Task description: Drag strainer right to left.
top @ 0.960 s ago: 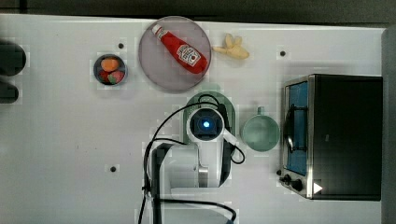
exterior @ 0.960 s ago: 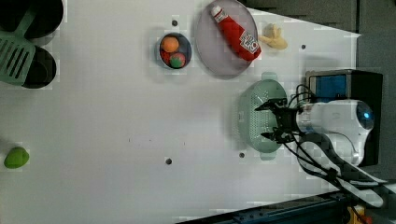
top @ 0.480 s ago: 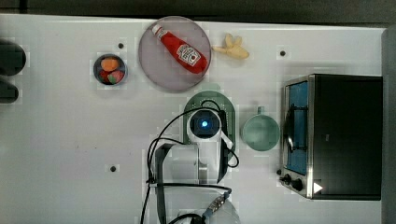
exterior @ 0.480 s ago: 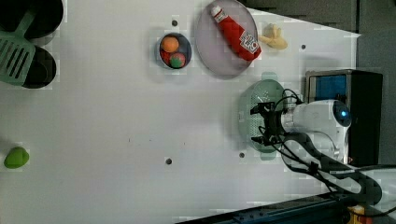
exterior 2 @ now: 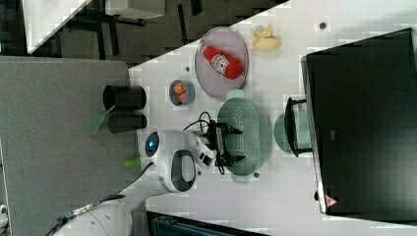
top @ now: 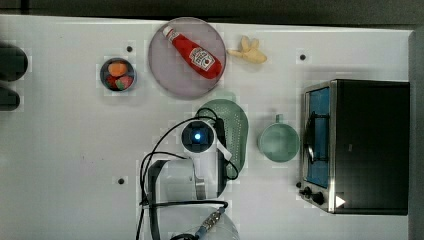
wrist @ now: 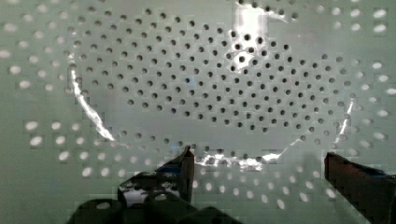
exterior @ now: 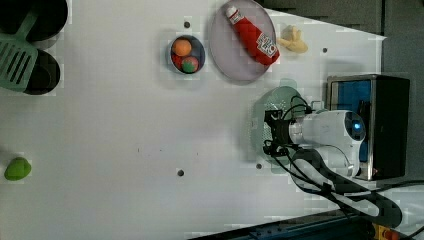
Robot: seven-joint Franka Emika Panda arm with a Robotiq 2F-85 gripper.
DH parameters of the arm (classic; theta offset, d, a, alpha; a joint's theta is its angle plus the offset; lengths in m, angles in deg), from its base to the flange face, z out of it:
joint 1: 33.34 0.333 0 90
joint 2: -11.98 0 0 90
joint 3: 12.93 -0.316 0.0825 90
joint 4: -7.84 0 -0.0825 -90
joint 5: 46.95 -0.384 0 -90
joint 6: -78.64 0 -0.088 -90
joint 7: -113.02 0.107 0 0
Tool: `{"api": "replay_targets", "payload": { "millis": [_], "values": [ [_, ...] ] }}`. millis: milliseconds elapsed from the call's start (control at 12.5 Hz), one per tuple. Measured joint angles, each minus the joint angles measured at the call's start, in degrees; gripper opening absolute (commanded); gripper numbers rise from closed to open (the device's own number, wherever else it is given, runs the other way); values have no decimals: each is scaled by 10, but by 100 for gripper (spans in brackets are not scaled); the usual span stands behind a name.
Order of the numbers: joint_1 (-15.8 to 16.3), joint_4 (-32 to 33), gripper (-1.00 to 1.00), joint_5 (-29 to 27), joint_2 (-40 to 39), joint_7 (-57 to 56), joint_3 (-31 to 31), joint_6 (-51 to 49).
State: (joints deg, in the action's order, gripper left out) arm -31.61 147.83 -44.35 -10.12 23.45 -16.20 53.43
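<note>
A: Eyes on the strainer (top: 236, 131), pale mint with its bowl full of tiny holes, sitting on the white table (top: 70, 160) near the middle of the top view.

B: And the gripper (exterior 2: 229, 143) is right down inside that bowl. In the wrist view the two fingertips (wrist: 186, 164) stand wide apart over the perforated floor, with nothing between them.

A: Spread wide, yes. The right view shows the same, both fingers reaching into the strainer's bowl.

B: What's around it? The green mug (top: 279, 142) sits just beside the strainer on the top view's right, and beyond that is the toaster oven (top: 357, 146).

A: Just above the strainer in the top view is the grey plate (top: 176, 75) carrying a ketchup bottle (top: 194, 52). Well apart on the top view's left there's a small bowl of fruit (top: 118, 75).
</note>
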Motion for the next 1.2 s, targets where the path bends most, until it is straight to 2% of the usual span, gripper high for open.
{"api": "replay_targets", "payload": {
  "millis": [320, 560, 880, 960, 1200],
  "values": [
    [17, -12, 100, -76, -5, 0, -12, -2],
    [26, -17, 100, -93, -13, 0, -37, -2],
    [60, -34, 100, -110, -11, 34, -53, -21],
    [74, -41, 100, -128, -11, 58, -55, -18],
    [123, -65, 100, -130, -22, 106, -58, -11]
  ]
}}
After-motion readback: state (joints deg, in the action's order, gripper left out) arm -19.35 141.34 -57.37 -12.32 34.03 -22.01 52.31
